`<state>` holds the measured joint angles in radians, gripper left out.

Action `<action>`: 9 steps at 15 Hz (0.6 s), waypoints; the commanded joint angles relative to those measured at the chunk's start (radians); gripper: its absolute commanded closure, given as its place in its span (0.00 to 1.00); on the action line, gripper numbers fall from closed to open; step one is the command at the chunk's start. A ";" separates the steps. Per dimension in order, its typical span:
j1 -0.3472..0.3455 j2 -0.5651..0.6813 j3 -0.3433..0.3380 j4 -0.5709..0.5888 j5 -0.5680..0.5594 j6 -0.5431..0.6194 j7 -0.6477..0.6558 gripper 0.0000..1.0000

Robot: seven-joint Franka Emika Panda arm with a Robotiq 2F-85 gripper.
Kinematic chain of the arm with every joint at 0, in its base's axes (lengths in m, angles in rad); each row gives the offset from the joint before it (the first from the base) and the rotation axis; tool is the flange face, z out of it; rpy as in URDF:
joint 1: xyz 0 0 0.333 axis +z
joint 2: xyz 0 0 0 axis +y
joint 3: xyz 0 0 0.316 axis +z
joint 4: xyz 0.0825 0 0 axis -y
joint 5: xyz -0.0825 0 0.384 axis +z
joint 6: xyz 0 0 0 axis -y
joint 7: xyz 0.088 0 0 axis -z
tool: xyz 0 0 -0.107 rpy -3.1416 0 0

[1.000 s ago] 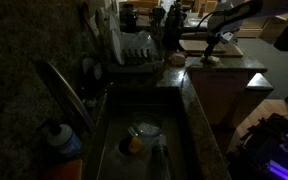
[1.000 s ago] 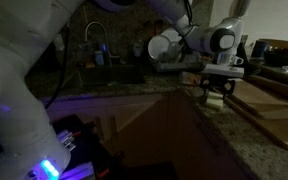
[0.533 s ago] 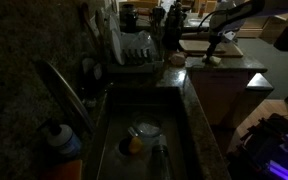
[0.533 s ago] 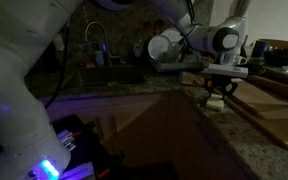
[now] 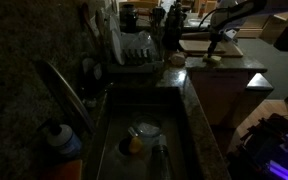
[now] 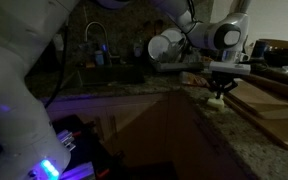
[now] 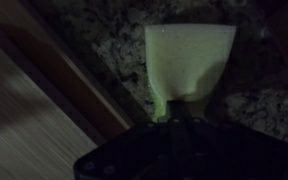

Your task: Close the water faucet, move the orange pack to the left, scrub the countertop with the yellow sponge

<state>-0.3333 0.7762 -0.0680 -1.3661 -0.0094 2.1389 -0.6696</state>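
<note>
Pinching the yellow sponge (image 7: 191, 55) by its near edge, the gripper (image 7: 184, 108) has its fingers pulled all the way together. In the wrist view the pale block even looks a bit squished where they bite into it. The rest of the sponge lies flat on the countertop (image 7: 109, 40), that dark speckled stone, with a wooden board (image 7: 24, 125) running along one side of it.

It's super dim, but in an exterior view the arm (image 6: 199, 38) reaches in from above and the gripper points straight down at the counter's corner, right beside the board's edge.

In an exterior view the orange pack (image 5: 176, 60) sits on the stone near the back corner of the sink (image 5: 179, 140), between the dish rack (image 5: 134, 48) and the sponge, a little apart from both.

The water faucet (image 5: 62, 92) slants over the sink from the back side, well apart from the gripper. It's too dark to tell if any water is running.

Down in the basin there's a white dish (image 5: 147, 129) with a yellow-orange lump (image 5: 134, 145) touching it, and a blue bottle (image 5: 60, 141) stands on the ledge by the base of the faucet.
</note>
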 commanded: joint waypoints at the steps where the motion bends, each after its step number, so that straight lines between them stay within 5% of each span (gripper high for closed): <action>1: -0.012 0.004 0.007 -0.025 -0.003 0.035 0.014 1.00; 9: -0.001 -0.041 -0.007 -0.060 0.000 -0.065 0.089 1.00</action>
<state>-0.3351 0.7734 -0.0684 -1.3667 -0.0011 2.1219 -0.6323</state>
